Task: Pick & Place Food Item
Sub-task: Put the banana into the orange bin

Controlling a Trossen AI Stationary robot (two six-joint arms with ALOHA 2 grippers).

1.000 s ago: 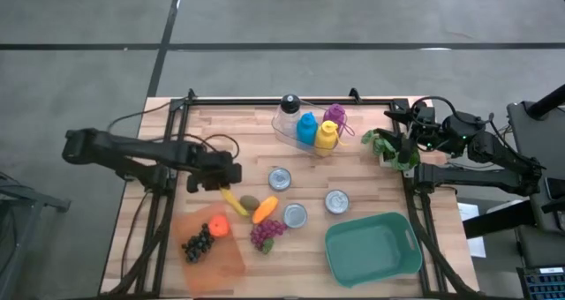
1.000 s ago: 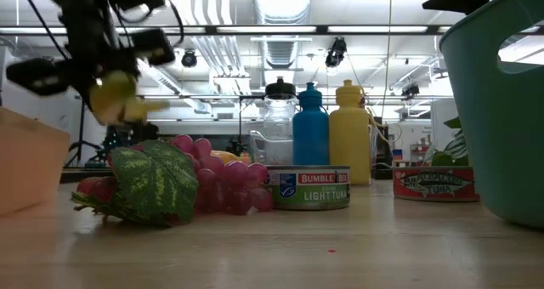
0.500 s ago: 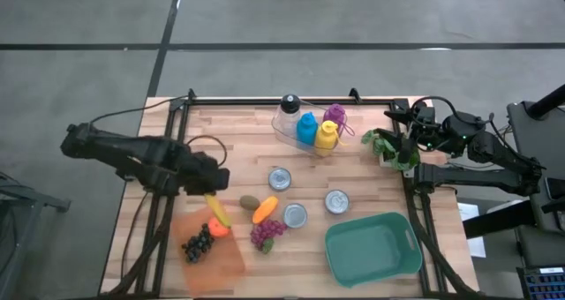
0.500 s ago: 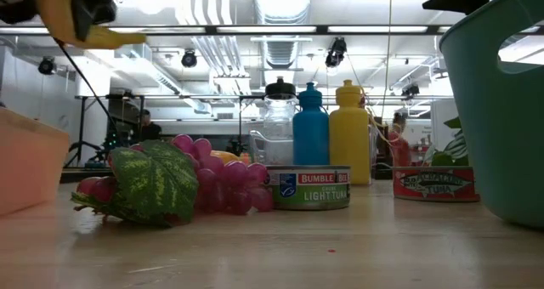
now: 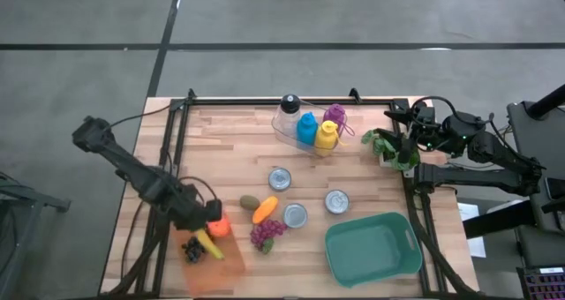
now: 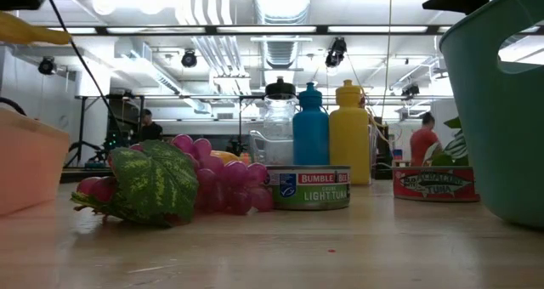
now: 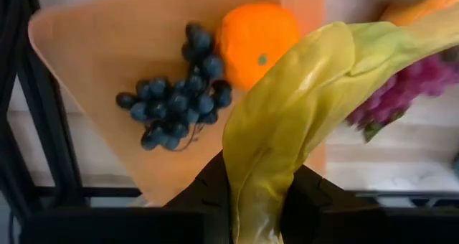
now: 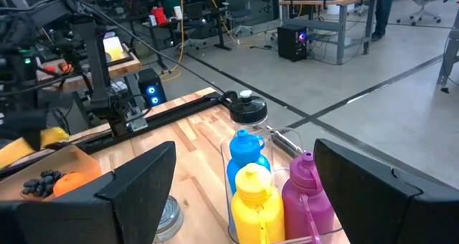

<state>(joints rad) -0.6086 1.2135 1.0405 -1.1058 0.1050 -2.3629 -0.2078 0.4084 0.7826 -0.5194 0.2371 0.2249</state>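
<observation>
**Banana held over the orange tray, much of the grip hidden**

We cannot see the left gripper's [image 7: 252, 201] fingertips cleanly: in the left wrist view the banana [image 7: 301, 115] covers the gap between the two dark fingers [image 7: 208, 194], and only their bases show either side of the fruit. In the high view the gripper is a dark mass and the banana a plain yellow length reaching from its tip. In the low view just a yellow end of the banana shows at the picture's upper edge, with the gripper cut off above it.

What we can tell is that the fingers pinch the banana near one end. It is a dull yellow-green, smooth, and curves away from the fingers. Beyond the fingers, beneath the banana, lies the orange tray [image 7: 86, 64], holding a bunch of dark grapes [image 7: 176, 100] and an orange [image 7: 254, 32] just beside them. Past the banana's far end a cluster of purple grapes [image 7: 401, 93] shows blurred on the wooden table [image 7: 401, 172].

The right gripper [image 8: 240, 201] waits at the table's far edge, its fingers [image 8: 136, 194] spread wide with nothing between them; ahead of them stand a clear jar [image 8: 247, 115] and blue [image 8: 244, 151], yellow [image 8: 254, 194] and purple [image 8: 305, 194] bottles.
</observation>
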